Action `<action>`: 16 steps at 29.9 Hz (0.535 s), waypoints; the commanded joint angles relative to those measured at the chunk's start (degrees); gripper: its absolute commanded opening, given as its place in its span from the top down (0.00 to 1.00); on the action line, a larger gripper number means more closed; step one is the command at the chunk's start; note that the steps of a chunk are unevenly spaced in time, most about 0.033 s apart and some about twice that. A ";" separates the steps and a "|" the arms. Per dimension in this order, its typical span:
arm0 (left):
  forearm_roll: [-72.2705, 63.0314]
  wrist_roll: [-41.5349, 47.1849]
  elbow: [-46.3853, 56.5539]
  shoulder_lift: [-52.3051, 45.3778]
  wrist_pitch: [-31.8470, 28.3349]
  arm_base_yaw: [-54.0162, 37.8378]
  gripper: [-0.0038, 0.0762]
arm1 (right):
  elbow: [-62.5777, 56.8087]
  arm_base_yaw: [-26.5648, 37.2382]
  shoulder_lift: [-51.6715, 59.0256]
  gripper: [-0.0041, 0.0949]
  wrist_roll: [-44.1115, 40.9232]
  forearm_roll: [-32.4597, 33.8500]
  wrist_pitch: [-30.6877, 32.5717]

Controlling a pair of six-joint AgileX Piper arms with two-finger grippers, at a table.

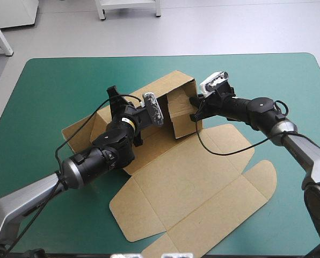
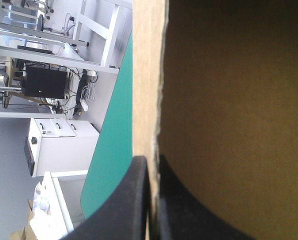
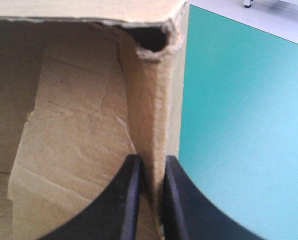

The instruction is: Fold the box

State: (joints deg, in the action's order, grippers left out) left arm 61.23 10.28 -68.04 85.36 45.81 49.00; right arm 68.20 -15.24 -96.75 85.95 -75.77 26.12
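The brown box (image 1: 192,177) lies mid-table, its far part raised into walls and its lid and flaps flat toward the front. My left gripper (image 1: 115,98) is at the middle of the raised part. In its wrist view the gripper (image 2: 151,167) is shut on a wall edge of the box (image 2: 229,125), with the brown inside on one side and the teal-green cover on the other. My right gripper (image 1: 195,108) pinches the right end wall. In the right wrist view the gripper (image 3: 152,161) is shut on that folded wall (image 3: 154,110), just below a torn corner.
The teal-green table cover (image 1: 278,86) shows all around the box, widest at the far right and far left. The flat lid flaps (image 1: 256,180) reach toward the front edge of the table.
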 commanded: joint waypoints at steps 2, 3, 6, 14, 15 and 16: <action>0.79 0.59 -1.49 -1.95 -2.42 0.42 0.96 | 1.18 -1.39 1.20 0.96 0.73 0.30 4.60; 0.79 0.59 -1.49 -1.95 -2.29 0.42 0.96 | 1.18 -1.39 1.20 0.96 0.73 0.30 4.60; 0.79 0.59 -1.49 -1.95 -2.29 0.42 0.96 | 1.18 -1.39 1.20 0.96 0.93 0.69 4.60; 0.57 0.59 -1.49 -1.95 -2.39 0.42 0.96 | 1.18 -1.39 1.20 0.77 1.91 0.54 3.40; 0.57 0.59 -1.49 -1.95 -2.39 0.42 0.96 | 1.18 -1.39 1.20 0.76 1.91 0.54 3.40; 0.57 0.59 -1.49 -1.95 -2.39 0.42 0.96 | 1.18 -1.39 1.20 0.76 1.91 0.54 3.40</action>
State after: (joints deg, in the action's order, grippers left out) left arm 61.01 10.12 -68.04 85.36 46.38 49.00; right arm 68.27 -15.57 -96.80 86.69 -75.55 26.17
